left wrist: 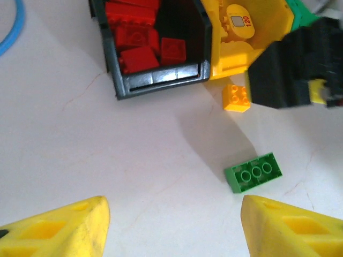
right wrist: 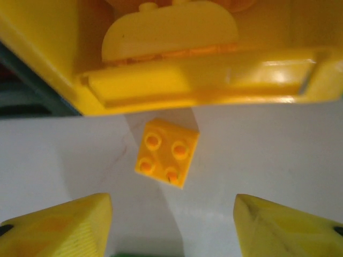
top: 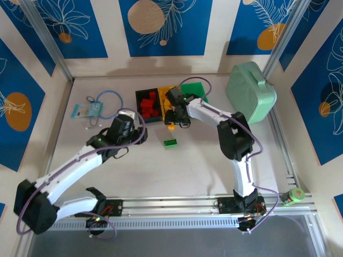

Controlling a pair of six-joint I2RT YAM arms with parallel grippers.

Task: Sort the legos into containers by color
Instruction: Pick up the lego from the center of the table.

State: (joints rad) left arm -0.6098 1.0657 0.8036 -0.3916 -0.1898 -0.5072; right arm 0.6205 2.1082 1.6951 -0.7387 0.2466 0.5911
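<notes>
The two arm bases are seen bolted side by side at the near edge of the bench [top: 177, 176]. Further in, the left claw [left wrist: 174, 227] is held open above bare bench. Its yellow fingertips [left wrist: 59, 227] are spread wide and nothing is caught between them. Just ahead of it and to the right, a green lego [left wrist: 253, 172] is found lying flat on the bench, with three round rings shown on its upper face.

Beyond that, an orange-yellow lego [right wrist: 166, 152] is seen resting studs up on the bench, just in front of the near wall of the yellow container [right wrist: 198, 85]. The right claw [right wrist: 171, 225] is poised over this spot with its fingers parted. The brick lies ahead of the tips and is not gripped.

Behind, the black container [left wrist: 155, 83] is seen filled with red legos [left wrist: 139, 43] and is joined to the yellow one. The green container [top: 195, 88] is placed at the far end of the row, and its contents cannot be made out.

A mint-green case [top: 250, 91] is set well apart at the far right. A blue cable loop [top: 110, 100] and a small packet [top: 87, 111] are seen at the far left.
</notes>
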